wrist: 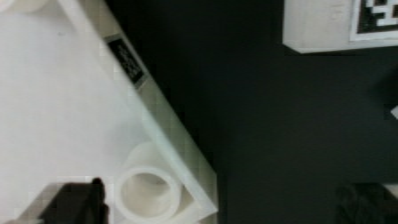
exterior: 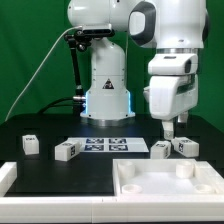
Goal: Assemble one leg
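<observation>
Several small white legs with square tags lie on the black table: one (exterior: 30,143) and another (exterior: 67,151) on the exterior view's left, two more (exterior: 160,150) (exterior: 185,147) on its right. My gripper (exterior: 170,128) hangs above the right pair, just behind the large white tray-like board (exterior: 150,166). In the wrist view my gripper (wrist: 217,205) is open and empty, its dark fingertips (wrist: 71,203) far apart. Below it lie the board's corner with a round socket (wrist: 146,190) and one tagged leg (wrist: 347,25).
The marker board (exterior: 112,145) lies flat in the middle of the table in front of the robot base. Another white part (exterior: 6,176) sticks in at the front edge on the exterior view's left. A green backdrop stands behind.
</observation>
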### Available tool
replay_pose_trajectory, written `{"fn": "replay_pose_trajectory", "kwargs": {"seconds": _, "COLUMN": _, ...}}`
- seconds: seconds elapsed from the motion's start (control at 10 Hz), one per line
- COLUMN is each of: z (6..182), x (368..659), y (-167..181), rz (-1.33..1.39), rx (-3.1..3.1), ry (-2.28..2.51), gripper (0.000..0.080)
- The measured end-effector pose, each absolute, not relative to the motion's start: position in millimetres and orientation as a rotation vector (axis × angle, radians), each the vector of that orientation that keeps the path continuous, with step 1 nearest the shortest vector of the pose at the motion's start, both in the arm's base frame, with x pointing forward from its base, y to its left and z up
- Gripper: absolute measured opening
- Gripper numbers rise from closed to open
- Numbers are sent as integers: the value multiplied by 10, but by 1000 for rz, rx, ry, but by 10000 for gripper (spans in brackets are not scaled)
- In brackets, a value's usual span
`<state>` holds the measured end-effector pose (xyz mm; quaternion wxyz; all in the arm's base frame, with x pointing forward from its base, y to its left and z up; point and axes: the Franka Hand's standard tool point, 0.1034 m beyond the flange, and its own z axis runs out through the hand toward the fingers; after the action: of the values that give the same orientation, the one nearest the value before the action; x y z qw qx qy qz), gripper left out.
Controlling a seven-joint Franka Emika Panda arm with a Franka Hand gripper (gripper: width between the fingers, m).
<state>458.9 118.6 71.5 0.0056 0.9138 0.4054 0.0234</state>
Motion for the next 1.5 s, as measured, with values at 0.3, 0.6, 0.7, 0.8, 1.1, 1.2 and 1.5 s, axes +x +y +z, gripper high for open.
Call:
{"fn": "replay_pose_trajectory", "kwargs": {"seconds": 0.3, "z": 677, "x": 4451, "y": 1338, "rz": 55, "rx": 3060, "ry": 777, "gripper": 649}}
{"fn": "replay_pose_trajectory", "kwargs": {"seconds": 0.6, "z": 649, "x": 4385, "y": 1451, "rz": 53, "rx": 3132, "ry": 537, "gripper": 649}}
{"fn": "replay_pose_trajectory", "kwargs": {"seconds": 0.7, "z": 649, "x": 4385, "y": 1450, "rz": 53, "rx": 3129, "ry": 553, "gripper": 649}}
{"fn": "replay_pose_trajectory", "kwargs": {"seconds": 0.8, "z": 648, "x": 4368, "y": 1491, "rz": 51, "rx": 3136, "ry": 516, "gripper": 649}}
{"fn": "replay_pose_trajectory", "kwargs": {"seconds": 1.1, "z": 558, "x": 4138, "y": 1797, "rz": 47, "rx": 3140, "ry": 553, "gripper": 649}}
{"fn": "replay_pose_trajectory", "kwargs": {"seconds": 1.2, "z": 544, "x": 4101, "y": 1827, "rz": 29, "rx": 3135, "ry": 568, "gripper": 649}}
{"fn": "replay_pose_trajectory", "kwargs": {"seconds": 1.5, "z": 524, "x": 3990, "y": 1778, "rz": -193, "rx": 3087, "ry": 575, "gripper": 649}}
